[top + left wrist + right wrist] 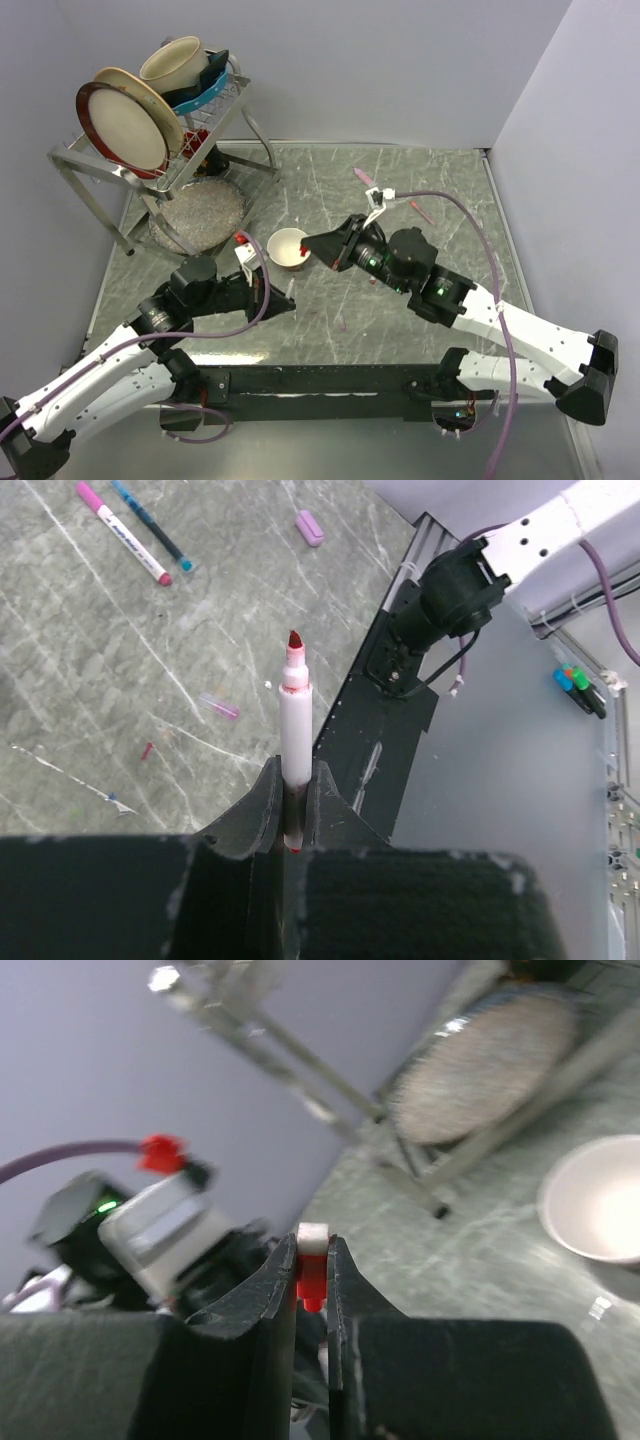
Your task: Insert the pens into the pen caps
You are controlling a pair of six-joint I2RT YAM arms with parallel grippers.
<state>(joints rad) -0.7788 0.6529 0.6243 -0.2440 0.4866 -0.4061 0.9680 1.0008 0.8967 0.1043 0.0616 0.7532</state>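
My left gripper (293, 772) is shut on the tail end of a white pen (294, 720). Its bare red tip points away over the table. In the top view this gripper (287, 304) sits low at centre, just below the small white bowl (288, 247). My right gripper (312, 1247) is shut on a short red pen cap (311, 1278) with a white end, and in the top view it (312, 248) hovers by the bowl's right rim. Two more pens, pink-ended (124, 532) and blue (152, 525), lie on the table. A lilac cap (309, 527) and a small pink cap (220, 706) lie loose.
A metal dish rack (165, 150) with plates and a cup stands at the back left, over a round textured dish (196, 212). Pink pens (416, 209) lie at the back right. The black base rail (330, 385) runs along the near edge.
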